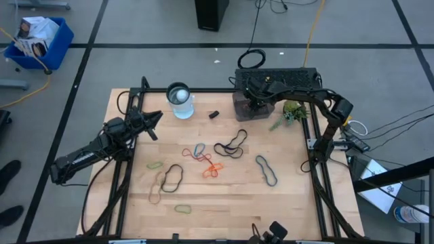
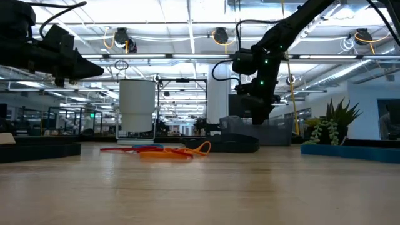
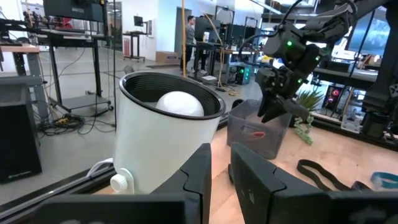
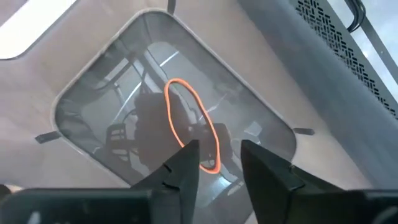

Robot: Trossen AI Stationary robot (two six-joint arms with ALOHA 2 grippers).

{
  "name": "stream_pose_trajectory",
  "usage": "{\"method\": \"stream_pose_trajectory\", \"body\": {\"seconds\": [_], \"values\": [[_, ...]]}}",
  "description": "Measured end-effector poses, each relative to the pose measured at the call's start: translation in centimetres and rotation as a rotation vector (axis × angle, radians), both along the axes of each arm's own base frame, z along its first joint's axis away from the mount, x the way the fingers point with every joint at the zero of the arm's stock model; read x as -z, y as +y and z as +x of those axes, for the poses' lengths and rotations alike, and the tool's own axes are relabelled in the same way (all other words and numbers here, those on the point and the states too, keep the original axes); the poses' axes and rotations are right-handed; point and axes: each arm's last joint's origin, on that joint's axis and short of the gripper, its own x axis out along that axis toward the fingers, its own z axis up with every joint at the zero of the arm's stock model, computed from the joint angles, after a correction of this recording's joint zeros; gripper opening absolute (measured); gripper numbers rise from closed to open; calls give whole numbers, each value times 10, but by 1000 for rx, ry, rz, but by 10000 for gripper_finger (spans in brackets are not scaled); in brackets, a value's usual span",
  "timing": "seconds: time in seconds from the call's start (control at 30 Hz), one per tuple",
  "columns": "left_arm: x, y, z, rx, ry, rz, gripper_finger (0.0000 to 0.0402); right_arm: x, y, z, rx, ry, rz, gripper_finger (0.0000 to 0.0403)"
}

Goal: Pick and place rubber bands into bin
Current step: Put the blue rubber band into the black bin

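A: Where is the right gripper (image 4: 214,163)?

B: Poised directly above the small translucent smoky-grey plastic bin (image 4: 93,81), fingers parted a little and empty. One thin orange-red rubber loop (image 4: 189,124) lies on the bin's floor just beyond the fingertips.

A: And the left gripper (image 3: 221,168)?

B: Waiting near the white cylindrical cup (image 3: 161,143), fingers almost together, holding nothing.

A: The rest?

B: The remaining thin rubber bands (image 1: 210,159), black, orange, blue and tan, lie scattered on the wooden table (image 1: 291,210), well apart from both grippers. They look light, limp and stretchy; I'd pinch a single strand where it lifts off the wood.
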Motion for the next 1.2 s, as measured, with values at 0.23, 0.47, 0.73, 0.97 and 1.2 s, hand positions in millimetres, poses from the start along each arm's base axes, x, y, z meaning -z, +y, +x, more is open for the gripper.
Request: {"method": "stream_pose_trajectory", "body": {"seconds": [0.23,0.47,0.73,0.97,1.2], "values": [[0,0,0,0,0,0,70,-47,15,-10,0,-131,-78,148],[0,0,0,0,0,0,70,-106,56,-23,-169,-400,-39,145],[0,0,0,0,17,24,70,-131,129,-31,-597,-429,89,144],[0,0,0,-1,36,51,70,-95,182,-31,-845,-207,78,144],[0,0,0,-1,38,53,70,-31,211,-40,-918,-121,106,143]]}}
